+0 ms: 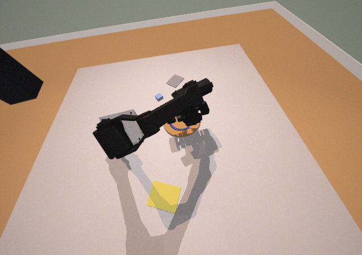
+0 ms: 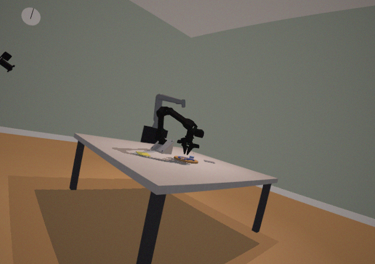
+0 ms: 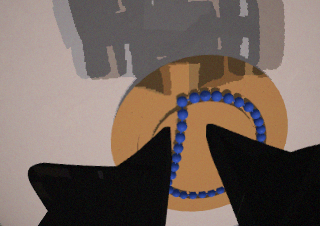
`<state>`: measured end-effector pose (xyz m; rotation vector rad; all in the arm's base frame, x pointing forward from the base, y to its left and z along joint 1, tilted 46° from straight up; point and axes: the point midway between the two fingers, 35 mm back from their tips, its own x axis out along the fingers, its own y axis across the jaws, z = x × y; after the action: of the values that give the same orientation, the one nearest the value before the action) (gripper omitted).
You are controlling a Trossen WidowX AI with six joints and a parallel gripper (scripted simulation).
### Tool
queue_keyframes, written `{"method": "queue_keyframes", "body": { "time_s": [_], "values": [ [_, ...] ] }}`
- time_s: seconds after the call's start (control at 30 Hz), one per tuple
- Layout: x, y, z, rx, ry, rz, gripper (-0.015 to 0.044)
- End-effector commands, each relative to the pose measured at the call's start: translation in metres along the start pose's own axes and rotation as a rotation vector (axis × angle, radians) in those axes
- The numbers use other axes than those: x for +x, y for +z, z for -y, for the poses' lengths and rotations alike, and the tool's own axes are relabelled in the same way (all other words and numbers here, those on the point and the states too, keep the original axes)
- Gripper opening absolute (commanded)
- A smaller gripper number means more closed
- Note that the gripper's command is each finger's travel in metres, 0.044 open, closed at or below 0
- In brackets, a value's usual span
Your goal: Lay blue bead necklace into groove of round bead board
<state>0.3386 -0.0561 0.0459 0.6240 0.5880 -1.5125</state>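
The round orange bead board (image 1: 174, 133) (image 2: 195, 161) (image 3: 127, 141) lies flat on the table. The blue bead necklace (image 1: 179, 129) (image 3: 205, 95) lies on it. In the wrist view its beads curve along the top, upper right and bottom. On the left they run nearly straight down across the board, inside the groove's left arc, where bare groove lines show. My fingers hide some right-hand beads. My gripper (image 2: 186, 153) (image 3: 188, 131) is partly open and empty. It points down above the board, with the straight strand seen between and beside its fingertips.
A small light-blue cube (image 1: 158, 96) and a flat grey square (image 1: 175, 80) lie beyond the board. A yellow square (image 1: 164, 197) lies on the table (image 1: 248, 173) on the near side. The arm's grey base plate (image 1: 133, 130) is left of the board.
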Motion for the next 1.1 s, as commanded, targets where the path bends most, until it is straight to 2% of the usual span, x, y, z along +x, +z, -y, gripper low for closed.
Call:
{"method": "queue_keyframes", "body": {
  "time_s": [0.0,1.07],
  "values": [
    [-0.001,-0.001,0.0,0.06,-0.003,-0.005,0.012],
    [0.037,-0.001,0.0,0.06,-0.002,-0.003,0.012]
  ]
}}
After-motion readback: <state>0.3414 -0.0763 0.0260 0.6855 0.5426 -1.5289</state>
